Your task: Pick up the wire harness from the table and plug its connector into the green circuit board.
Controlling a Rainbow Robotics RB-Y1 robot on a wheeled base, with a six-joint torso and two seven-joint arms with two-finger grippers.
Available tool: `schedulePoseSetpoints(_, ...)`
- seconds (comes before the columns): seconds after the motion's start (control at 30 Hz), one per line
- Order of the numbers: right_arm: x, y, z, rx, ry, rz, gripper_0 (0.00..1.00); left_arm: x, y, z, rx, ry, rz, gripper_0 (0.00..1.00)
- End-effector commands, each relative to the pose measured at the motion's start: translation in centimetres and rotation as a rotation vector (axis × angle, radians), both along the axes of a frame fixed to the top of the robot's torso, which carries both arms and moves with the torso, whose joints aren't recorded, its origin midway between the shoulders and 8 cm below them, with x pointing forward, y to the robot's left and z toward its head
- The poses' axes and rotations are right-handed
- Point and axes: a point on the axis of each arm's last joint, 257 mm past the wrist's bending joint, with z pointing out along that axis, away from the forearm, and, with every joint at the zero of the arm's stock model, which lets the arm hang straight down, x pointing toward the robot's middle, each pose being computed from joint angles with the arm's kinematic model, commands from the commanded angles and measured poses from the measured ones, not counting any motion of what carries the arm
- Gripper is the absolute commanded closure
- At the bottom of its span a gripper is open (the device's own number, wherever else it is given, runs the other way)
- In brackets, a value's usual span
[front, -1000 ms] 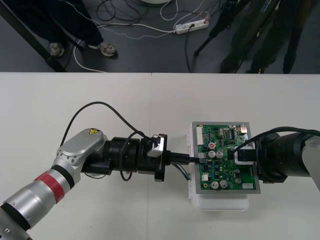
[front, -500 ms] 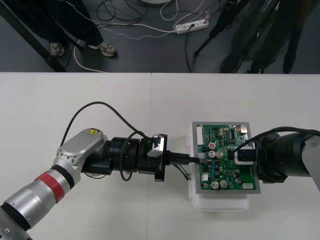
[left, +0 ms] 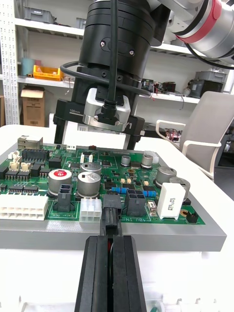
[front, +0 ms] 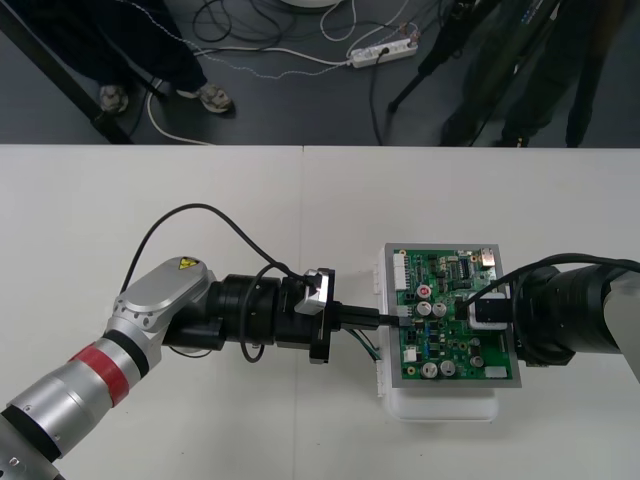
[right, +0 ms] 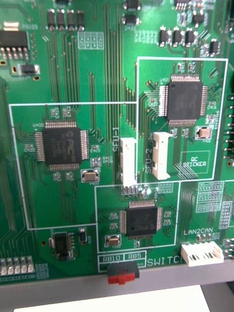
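Observation:
The green circuit board (front: 450, 335) sits on its white base (front: 440, 405) at the right of the table. My left gripper (front: 392, 318) reaches in level from the left, and its tips touch the board's left edge. In the left wrist view this gripper (left: 111, 239) is shut on the harness, with the black plug (left: 111, 214) sticking out against the edge of the board (left: 112, 168), beside a white connector. I cannot tell if the plug is seated. Loose wires (front: 366, 346) trail under the fingers. My right gripper (front: 480, 312) is down just past the board's right edge, fingers (left: 132, 139) apart. Its camera looks straight down on the board (right: 97, 73).
The left arm's black cable (front: 190, 215) loops above its wrist. Bare table lies in front of and behind the board. Tall capacitors (left: 90, 175) and a white relay block (left: 168, 200) stand up from the board just behind the plug.

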Motion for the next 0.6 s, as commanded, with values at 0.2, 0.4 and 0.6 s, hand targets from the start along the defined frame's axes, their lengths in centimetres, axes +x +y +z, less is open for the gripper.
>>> schedulePoseSetpoints(0.2, -0.5, 1.4, 0.2, 0.029, -0.003, -0.004, 0.00, -1.5, -3.1, 1.9, -0.033, -0.092, -0.051, 1.00)
schedulePoseSetpoints(0.4, -0.5, 1.5, 0.2, 0.035, -0.001, -0.005, 0.00, -1.9, -3.7, 2.5, -0.041, -0.115, -0.058, 1.00)
schedulePoseSetpoints(0.6, -0.5, 1.6, 0.3, 0.038, -0.001, -0.008, 0.00, -1.6, -4.0, 2.3, -0.023, -0.134, -0.037, 1.00)
